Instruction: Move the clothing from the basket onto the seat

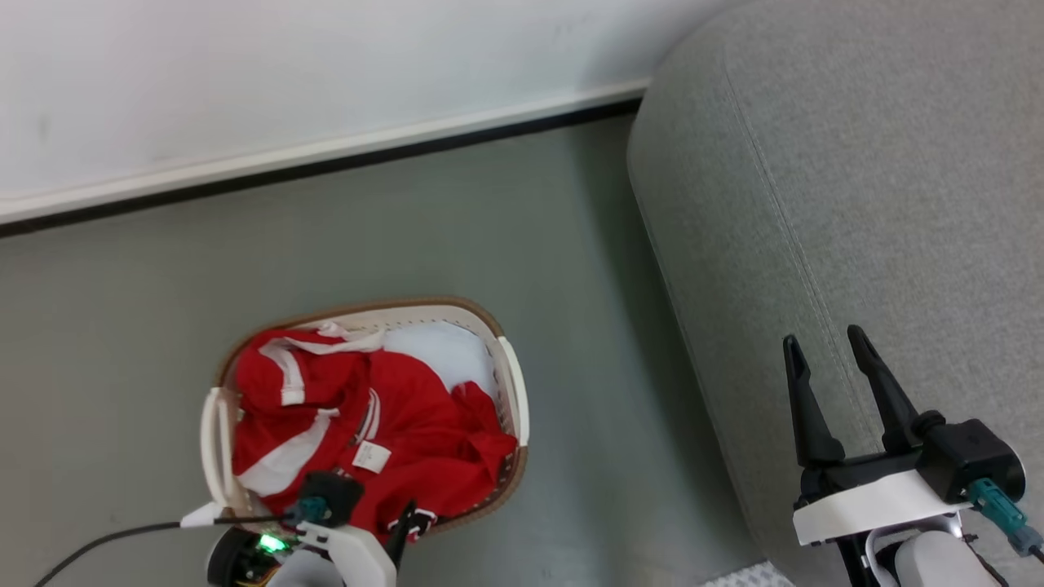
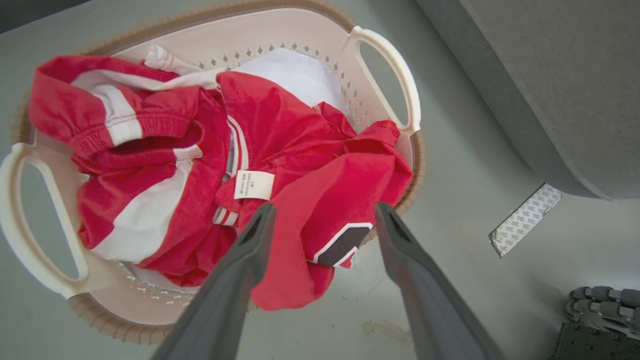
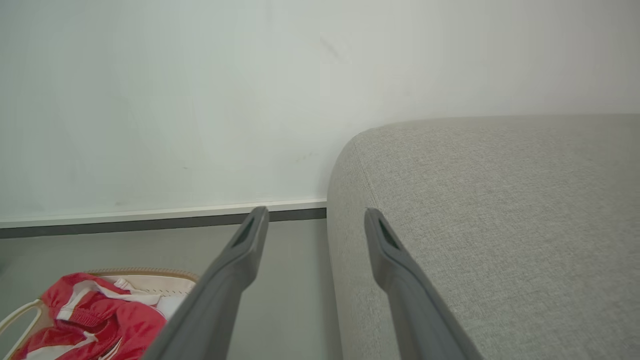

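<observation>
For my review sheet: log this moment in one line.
clothing: in basket | left tool: open, over clothing | right tool: open, empty, near seat

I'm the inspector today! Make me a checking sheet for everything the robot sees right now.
Surface: grey-green floor.
Job's things: red clothing heaped in the basket, one fold draped over its rim; seat stands beside the basket, not touching it.
Clutter: patterned strip on the floor by the seat.
Claws: left claw open above the draped fold; right claw open over the seat's edge.
Cables: black cable runs to the left wrist.
Surroundings: white wall with a skirting board.
</observation>
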### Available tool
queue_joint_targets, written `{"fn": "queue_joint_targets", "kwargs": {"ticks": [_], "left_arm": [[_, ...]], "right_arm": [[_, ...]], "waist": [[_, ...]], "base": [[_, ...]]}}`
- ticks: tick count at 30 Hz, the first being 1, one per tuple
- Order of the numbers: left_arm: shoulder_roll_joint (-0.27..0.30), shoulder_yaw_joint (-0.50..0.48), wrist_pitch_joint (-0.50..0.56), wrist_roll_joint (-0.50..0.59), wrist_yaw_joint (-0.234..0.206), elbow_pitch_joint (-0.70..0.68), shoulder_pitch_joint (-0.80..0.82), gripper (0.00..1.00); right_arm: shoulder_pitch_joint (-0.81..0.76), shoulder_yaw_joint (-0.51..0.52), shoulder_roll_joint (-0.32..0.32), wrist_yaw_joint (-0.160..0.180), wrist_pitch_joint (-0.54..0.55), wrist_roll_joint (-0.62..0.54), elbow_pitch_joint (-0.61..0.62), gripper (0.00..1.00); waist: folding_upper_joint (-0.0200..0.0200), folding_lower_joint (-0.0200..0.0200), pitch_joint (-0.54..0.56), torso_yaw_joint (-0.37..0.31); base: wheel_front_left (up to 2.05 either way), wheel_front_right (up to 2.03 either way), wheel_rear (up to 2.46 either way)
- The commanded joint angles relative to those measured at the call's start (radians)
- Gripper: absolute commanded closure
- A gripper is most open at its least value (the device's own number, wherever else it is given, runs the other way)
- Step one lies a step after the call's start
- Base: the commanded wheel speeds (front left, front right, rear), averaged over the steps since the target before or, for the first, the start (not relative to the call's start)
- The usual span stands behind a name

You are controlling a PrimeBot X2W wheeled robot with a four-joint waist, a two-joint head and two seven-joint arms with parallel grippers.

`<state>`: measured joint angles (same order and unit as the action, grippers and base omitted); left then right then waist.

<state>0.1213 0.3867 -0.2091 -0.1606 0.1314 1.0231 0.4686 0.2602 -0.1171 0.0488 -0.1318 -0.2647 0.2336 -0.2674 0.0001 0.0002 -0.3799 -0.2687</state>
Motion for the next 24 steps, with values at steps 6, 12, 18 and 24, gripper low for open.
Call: {"fn": "queue_joint_targets", "kwargs": {"ticks": [6, 12, 18, 24], "left_arm": [[0.027, 0.017, 0.006, -0.027, -0.002, 0.076, 0.069, 0.00], [0.047, 0.023, -0.005, -0.015, -0.029, 0.139, 0.138, 0.00], [0.040, 0.035, 0.006, -0.033, -0.015, 0.185, 0.184, 0.29], [0.025, 0.060, -0.013, -0.044, -0.004, 0.193, 0.211, 1.00]], "right_arm": [[0.033, -0.001, 0.003, 0.002, 0.000, 0.020, 0.021, 0.00], [0.055, 0.004, 0.003, 0.002, 0.000, 0.030, 0.043, 0.00], [0.073, 0.007, 0.003, 0.002, 0.000, 0.026, 0.055, 0.00], [0.083, 0.008, 0.003, 0.002, 0.000, 0.023, 0.043, 0.00]], "waist": [[-0.0001, -0.0002, -0.092, -0.042], [-0.0001, -0.0002, -0.172, -0.043], [-0.0001, -0.0002, -0.221, -0.035], [-0.0001, -0.0002, -0.207, -0.015]], "base": [[0.00, 0.00, 0.00], [0.00, 0.00, 0.00], [0.00, 0.00, 0.00], [0.00, 0.00, 0.00]]}}
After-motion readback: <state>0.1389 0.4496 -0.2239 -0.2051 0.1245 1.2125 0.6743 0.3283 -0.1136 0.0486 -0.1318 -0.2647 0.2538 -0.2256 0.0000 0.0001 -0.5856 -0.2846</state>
